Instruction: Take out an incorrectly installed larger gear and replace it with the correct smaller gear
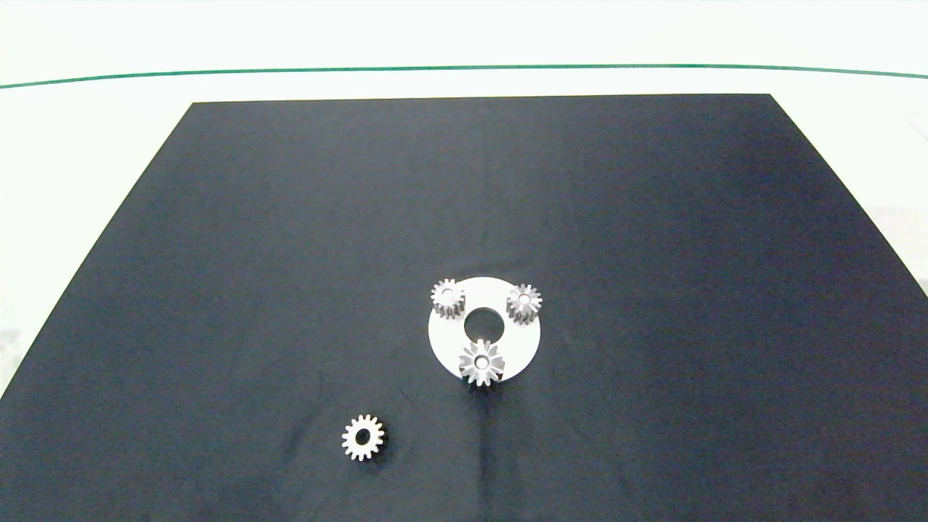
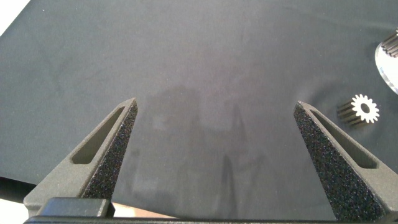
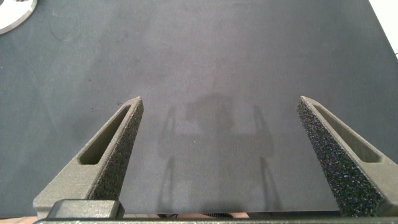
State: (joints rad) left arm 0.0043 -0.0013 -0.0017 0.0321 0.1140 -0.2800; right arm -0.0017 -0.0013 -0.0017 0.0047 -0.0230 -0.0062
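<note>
A white round plate (image 1: 525,341) with a centre hole lies on the black mat. On its near edge stands the larger gear (image 1: 481,362), star-toothed and the widest. Two small blunt-toothed gears (image 1: 448,297) (image 1: 523,302) stand on the plate's far side. The smaller gear (image 1: 363,437) lies loose on the mat, left of and nearer than the plate; the left wrist view shows it too (image 2: 364,109). Neither arm appears in the head view. My left gripper (image 2: 216,109) hangs open over bare mat, the loose gear off to one side. My right gripper (image 3: 219,104) is open over bare mat.
The black mat (image 1: 652,290) covers most of a white table. A green line (image 1: 464,69) runs across the table's far side. The white plate's edge shows in a corner of both wrist views (image 2: 387,65) (image 3: 12,18).
</note>
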